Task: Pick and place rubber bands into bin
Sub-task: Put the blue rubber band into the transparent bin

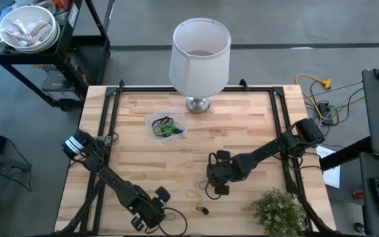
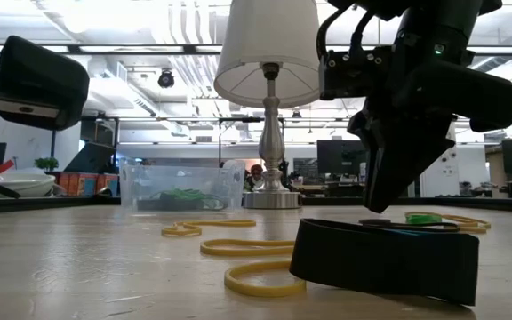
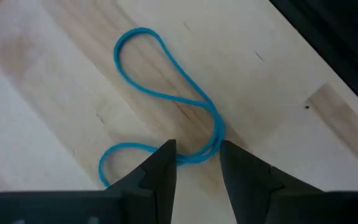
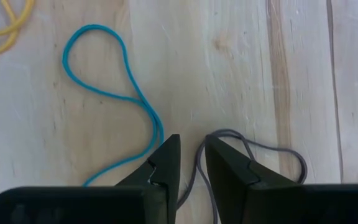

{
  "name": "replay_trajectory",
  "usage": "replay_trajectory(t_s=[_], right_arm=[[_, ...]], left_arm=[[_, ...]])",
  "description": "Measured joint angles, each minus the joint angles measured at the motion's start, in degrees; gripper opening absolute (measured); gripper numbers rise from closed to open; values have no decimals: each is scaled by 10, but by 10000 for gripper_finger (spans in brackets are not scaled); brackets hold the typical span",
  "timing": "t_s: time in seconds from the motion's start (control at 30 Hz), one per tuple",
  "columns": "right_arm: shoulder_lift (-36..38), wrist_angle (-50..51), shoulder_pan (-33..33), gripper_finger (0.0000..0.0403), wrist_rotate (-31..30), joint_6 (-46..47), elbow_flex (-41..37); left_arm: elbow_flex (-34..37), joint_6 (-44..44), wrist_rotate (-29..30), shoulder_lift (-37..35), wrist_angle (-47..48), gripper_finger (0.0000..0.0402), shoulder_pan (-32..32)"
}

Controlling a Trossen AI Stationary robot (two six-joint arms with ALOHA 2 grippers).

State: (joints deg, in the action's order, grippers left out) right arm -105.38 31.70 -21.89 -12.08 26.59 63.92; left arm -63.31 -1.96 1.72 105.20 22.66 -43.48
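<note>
While thin blue loops (image 3: 166,99) snake across pale woodgrain, both arms' dark tapered fingers (image 4: 229,165) stand narrowly parted.

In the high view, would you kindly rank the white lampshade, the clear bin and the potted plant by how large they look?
1. white lampshade, though it stands taller, so nearer the overhead camera.
2. potted plant, partly cut off by the picture's edge, so this rank is unsure.
3. clear bin, plainly the smallest.
</note>
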Motion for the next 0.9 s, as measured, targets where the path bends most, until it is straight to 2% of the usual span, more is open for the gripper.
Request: replay_trajectory(t_s=[0.5, 0.63, 0.8, 0.9], right_arm=[[0, -7, 0, 65, 0, -2, -5], [0, -8, 0, 64, 0, -2, -5], [0, -8, 0, 65, 0, -2, -5], [0, -8, 0, 63, 0, -2, -5]], left_arm=[[4, 39, -8, 5, -19, 104, 0], [8, 39, -7, 5, -22, 76, 0], [12, 39, -9, 4, -19, 16, 0], [12, 39, -7, 4, -16, 5, 2]])
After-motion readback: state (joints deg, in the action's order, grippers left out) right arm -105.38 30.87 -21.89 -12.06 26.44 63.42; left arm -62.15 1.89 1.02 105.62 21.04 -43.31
